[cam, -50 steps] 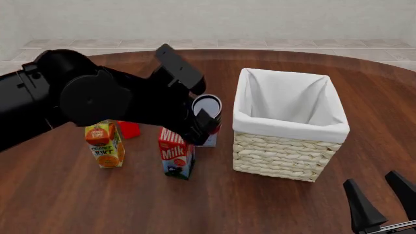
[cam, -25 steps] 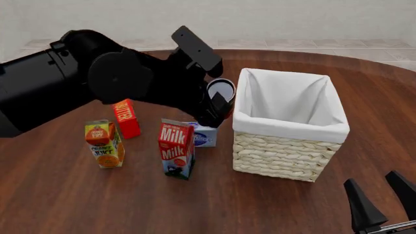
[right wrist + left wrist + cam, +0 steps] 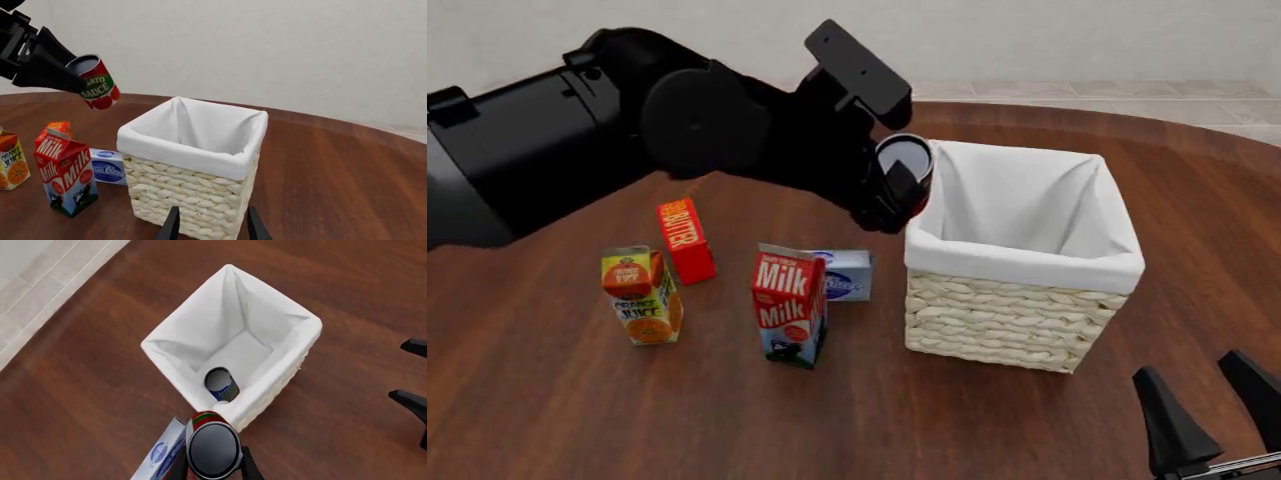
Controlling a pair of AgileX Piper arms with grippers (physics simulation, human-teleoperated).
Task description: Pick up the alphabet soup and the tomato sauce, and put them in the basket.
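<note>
My left claw [image 3: 897, 195] is clenched on the tomato sauce [image 3: 904, 165], holding it tilted in the air just beside the basket [image 3: 1024, 262], at the rim on its milk-carton side. The alphabet soup [image 3: 221, 384] lies inside the basket on the white lining, near one wall. My right claw [image 3: 1214, 415] hangs low near my edge of the surface [image 3: 587, 400], its fingers spread apart and holding nothing. On the surface beside the basket stand the milk carton [image 3: 789, 305], the orange juice carton [image 3: 641, 295], a red butter box [image 3: 685, 240] and a blue-and-white box [image 3: 845, 276] behind the milk.
</note>
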